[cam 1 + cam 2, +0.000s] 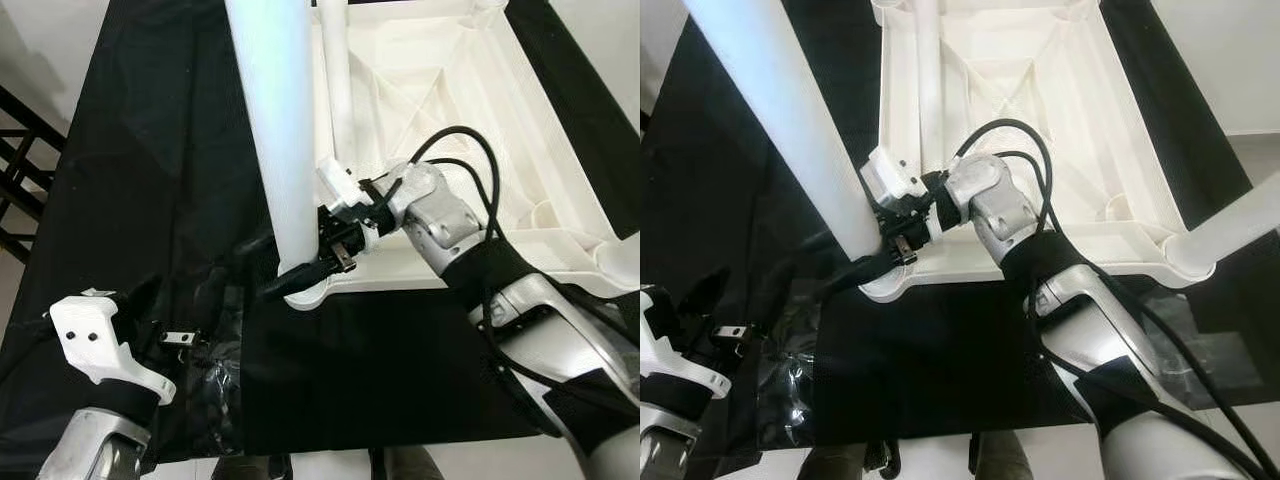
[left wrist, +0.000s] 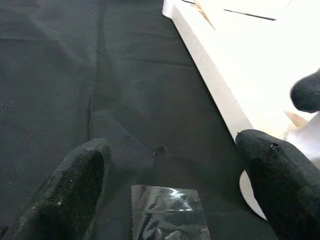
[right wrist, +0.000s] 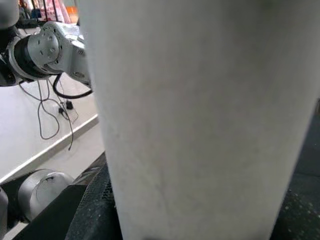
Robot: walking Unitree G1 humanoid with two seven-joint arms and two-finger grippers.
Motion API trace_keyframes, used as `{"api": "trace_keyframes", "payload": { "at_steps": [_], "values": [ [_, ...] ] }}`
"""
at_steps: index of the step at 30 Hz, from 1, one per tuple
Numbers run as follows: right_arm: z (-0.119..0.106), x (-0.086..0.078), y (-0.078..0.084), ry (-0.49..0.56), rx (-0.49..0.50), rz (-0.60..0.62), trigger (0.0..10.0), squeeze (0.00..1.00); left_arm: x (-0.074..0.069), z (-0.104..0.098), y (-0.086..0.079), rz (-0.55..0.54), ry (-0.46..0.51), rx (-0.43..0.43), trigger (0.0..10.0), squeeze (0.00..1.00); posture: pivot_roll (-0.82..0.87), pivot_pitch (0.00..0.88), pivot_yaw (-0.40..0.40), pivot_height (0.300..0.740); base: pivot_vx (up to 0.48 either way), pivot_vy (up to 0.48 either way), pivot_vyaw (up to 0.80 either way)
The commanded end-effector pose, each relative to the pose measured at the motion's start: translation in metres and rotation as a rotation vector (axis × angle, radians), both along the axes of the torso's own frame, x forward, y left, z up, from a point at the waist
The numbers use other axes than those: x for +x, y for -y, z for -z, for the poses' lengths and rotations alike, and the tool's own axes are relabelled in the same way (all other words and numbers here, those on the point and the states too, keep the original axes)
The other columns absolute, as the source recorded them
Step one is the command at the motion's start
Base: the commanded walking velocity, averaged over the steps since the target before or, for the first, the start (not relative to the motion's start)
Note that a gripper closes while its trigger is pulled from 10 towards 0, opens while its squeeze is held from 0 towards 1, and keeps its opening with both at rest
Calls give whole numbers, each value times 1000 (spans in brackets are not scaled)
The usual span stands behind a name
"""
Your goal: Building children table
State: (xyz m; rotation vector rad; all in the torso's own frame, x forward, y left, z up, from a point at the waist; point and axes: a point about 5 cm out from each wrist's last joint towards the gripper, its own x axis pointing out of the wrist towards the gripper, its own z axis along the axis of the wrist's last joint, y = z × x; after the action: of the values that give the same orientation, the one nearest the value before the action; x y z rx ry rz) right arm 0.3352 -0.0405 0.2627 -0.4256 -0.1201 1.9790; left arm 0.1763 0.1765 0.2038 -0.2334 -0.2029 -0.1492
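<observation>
We see the white plastic table top [image 1: 430, 90] lying upside down on a black cloth [image 1: 150, 150], its ribbed underside facing up. A thick white cylindrical table leg [image 1: 275, 120] stands upright in the near left corner socket, and a thinner-looking white leg [image 1: 335, 70] lies inside the table top along its left side. Our right gripper [image 1: 318, 262] reaches in from the right at the base of the near leg, its black fingers closed around the leg just above the socket. Our left gripper [image 2: 170, 190] hovers low over the cloth just beside the top's edge, fingers spread apart, above a shiny clear plastic bag [image 2: 167, 212].
</observation>
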Motion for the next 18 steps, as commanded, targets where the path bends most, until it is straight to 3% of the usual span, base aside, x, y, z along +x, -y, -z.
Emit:
{"api": "trace_keyframes", "payload": {
  "at_steps": [1,5,7,8,9,10,11,12,14,15,16,18],
  "values": [
    [59,2,9,-134,-152,73,10000,0,-3,3,1,12,-21,-10,10000,0,63,394,5,740,0,0,0],
    [63,2,8,-112,-141,110,10000,0,-3,3,2,12,-21,-11,10000,0,61,392,2,740,0,0,0],
    [75,0,4,-98,-79,299,10000,0,-4,2,1,6,-17,-18,10000,0,47,391,-28,740,0,0,0],
    [75,0,4,-98,-79,299,10000,0,-4,2,1,6,-17,-18,10000,0,47,391,-28,740,0,0,0],
    [88,-10,0,-102,-27,466,10000,0,-4,1,-1,-18,-6,-33,10000,0,47,391,-28,740,0,0,0],
    [88,-10,0,-102,-27,466,10000,0,-4,1,-1,-18,-6,-33,10000,0,47,391,-28,740,0,0,0],
    [100,-23,-2,-108,17,656,10000,0,-4,-1,-4,-42,5,-47,10000,0,47,391,-28,740,0,0,0],
    [100,-23,-2,-108,17,656,10000,0,-4,-1,-4,-42,5,-47,10000,0,47,391,-28,740,0,0,0],
    [123,-60,2,-201,32,935,10000,0,-4,-4,-13,-98,29,-62,10000,0,37,399,-30,740,0,0,0],
    [123,-60,2,-201,32,935,10000,0,-4,-4,-13,-98,29,-62,10000,0,37,399,-30,740,0,0,0],
    [126,-66,3,-225,43,1015,10000,0,-3,-6,-18,-119,39,-57,10000,0,28,394,-23,740,0,0,0],
    [122,-58,2,-220,74,1079,10000,0,-2,-7,-24,-135,48,-41,10000,0,14,380,-17,740,0,0,0]
  ]
}}
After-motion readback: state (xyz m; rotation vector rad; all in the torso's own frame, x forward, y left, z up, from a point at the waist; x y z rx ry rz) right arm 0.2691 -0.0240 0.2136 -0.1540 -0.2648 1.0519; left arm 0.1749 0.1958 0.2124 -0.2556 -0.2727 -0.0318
